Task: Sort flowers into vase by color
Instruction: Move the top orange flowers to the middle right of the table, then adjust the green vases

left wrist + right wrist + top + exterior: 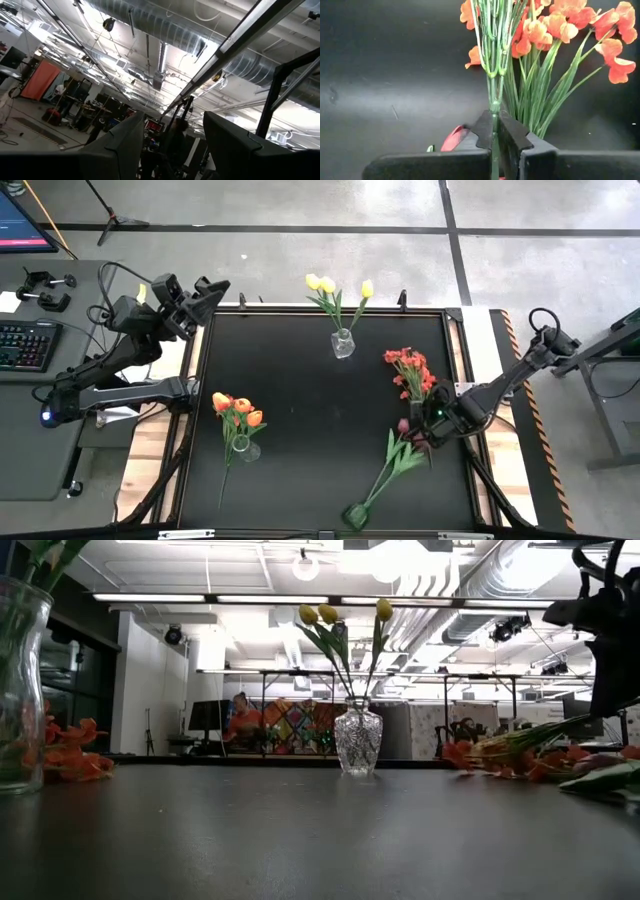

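Right gripper (495, 137) pinching red flowers (545, 25) stem

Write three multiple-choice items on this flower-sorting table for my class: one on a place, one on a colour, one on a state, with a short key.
1. Where does the vase of yellow tulips stand?
A. far edge, middle
B. near left corner
C. off the table

2. What colour are the flowers in the left vase?
A. yellow
B. orange
C. white

3. How is the right gripper?
A. open, empty
B. out of sight
C. shut on a stem

Key:
1 A, the high view shows it at the mat's far edge.
2 B, orange tulips rise from it.
3 C, its fingers pinch a green stem of the red bunch. The left gripper waits open off the mat.
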`<action>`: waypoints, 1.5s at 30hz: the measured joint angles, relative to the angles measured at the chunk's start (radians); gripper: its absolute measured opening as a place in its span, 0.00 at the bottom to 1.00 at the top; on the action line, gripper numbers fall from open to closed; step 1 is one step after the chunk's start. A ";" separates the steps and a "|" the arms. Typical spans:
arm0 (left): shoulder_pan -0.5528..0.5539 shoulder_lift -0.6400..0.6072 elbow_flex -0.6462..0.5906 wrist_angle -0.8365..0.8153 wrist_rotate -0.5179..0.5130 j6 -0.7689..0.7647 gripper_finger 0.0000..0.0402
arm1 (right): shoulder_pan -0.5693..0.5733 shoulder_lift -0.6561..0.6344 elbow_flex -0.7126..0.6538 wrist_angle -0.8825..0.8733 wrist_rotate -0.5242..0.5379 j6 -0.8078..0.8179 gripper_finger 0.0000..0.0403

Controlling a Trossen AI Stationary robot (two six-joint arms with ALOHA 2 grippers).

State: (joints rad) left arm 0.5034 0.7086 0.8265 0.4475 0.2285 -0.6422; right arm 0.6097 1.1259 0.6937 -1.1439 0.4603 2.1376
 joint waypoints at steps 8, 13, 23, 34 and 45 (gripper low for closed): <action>0.000 0.000 0.000 0.000 -0.009 0.000 0.48 | -0.015 0.000 -0.001 0.000 -0.118 -0.026 0.00; 0.000 0.000 0.000 0.006 -0.009 0.000 0.48 | -0.014 0.000 -0.001 0.003 -0.209 -0.056 0.02; 0.000 0.000 0.000 0.022 -0.009 0.000 0.48 | -0.014 -0.001 0.038 -0.004 -0.236 -0.090 0.38; 0.000 0.000 0.000 0.021 -0.008 0.000 0.48 | 0.028 0.017 0.299 0.008 -0.203 -0.080 0.65; 0.000 0.000 0.000 0.021 -0.008 -0.001 0.48 | 0.167 0.421 0.213 0.876 -0.257 0.074 0.65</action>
State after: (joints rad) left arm 0.5034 0.7086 0.8265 0.4683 0.2207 -0.6431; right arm 0.7770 1.5470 0.9066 -0.2677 0.2034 2.2121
